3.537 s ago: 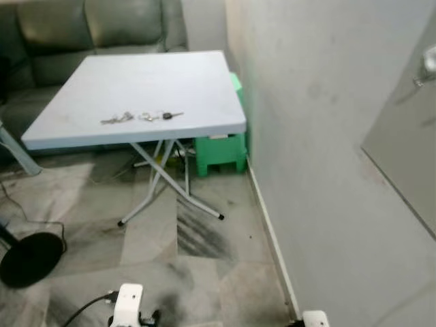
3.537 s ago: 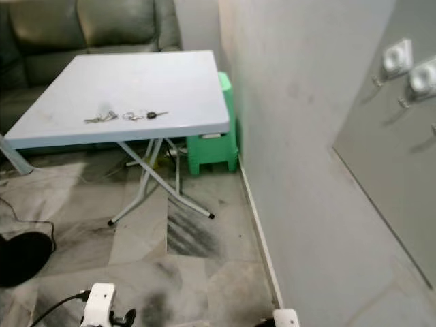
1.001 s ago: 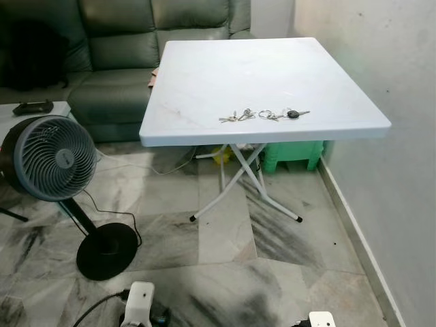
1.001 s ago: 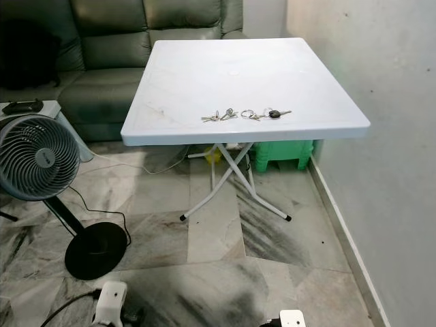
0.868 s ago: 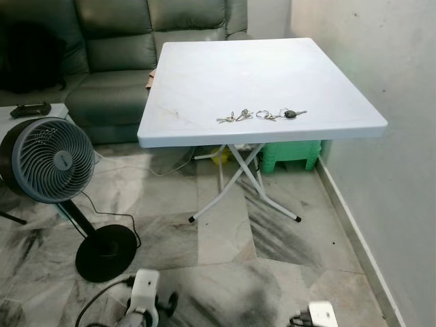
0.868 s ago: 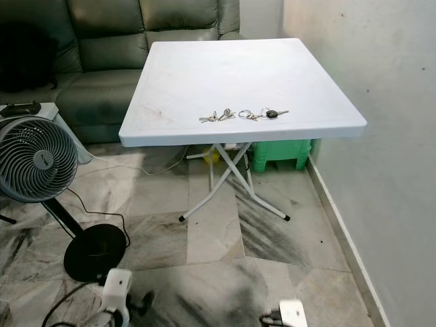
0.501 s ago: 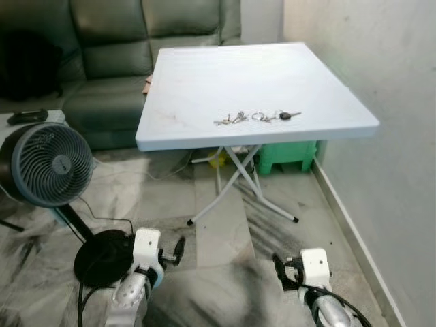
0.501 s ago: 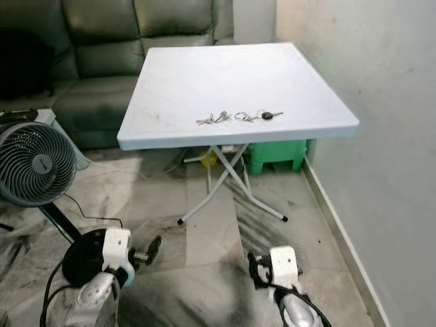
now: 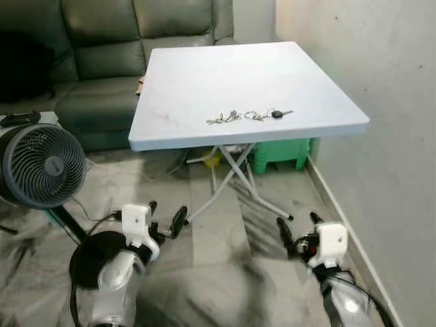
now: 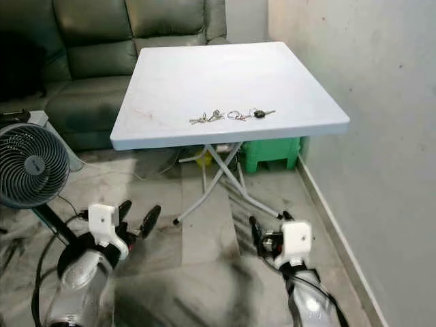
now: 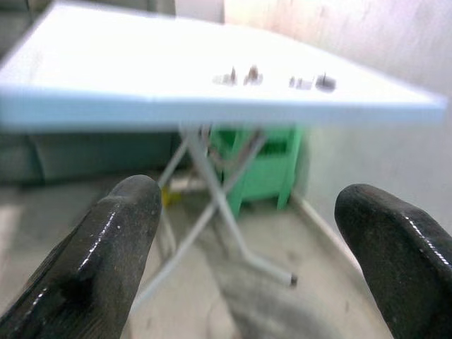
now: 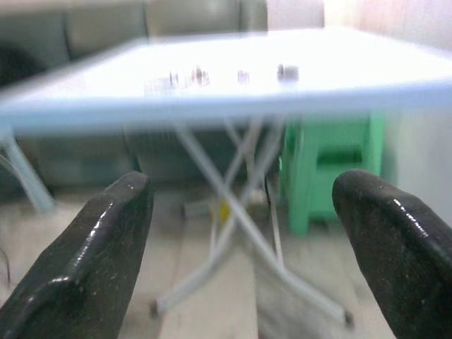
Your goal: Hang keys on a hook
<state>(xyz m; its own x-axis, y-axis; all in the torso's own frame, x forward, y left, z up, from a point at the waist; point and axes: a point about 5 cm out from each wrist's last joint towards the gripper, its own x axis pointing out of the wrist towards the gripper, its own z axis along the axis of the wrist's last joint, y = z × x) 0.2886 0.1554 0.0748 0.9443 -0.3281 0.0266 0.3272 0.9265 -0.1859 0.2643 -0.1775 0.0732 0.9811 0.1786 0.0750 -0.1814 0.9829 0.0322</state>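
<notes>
Keys [image 9: 248, 116] lie on the white table [image 9: 204, 75]; left end effector [image 9: 165, 219] and right end effector [image 9: 298, 228] released, raised to about tabletop height before it.

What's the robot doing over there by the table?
It faces a white folding table with two bunches of keys and lying near the front edge. Both arms are raised in front of it, about level with the tabletop: the left gripper and right gripper are open and hold nothing. Nothing touches the keys yet. A fan stands on the floor to its left, and a green stool sits under the table by the wall.
</notes>
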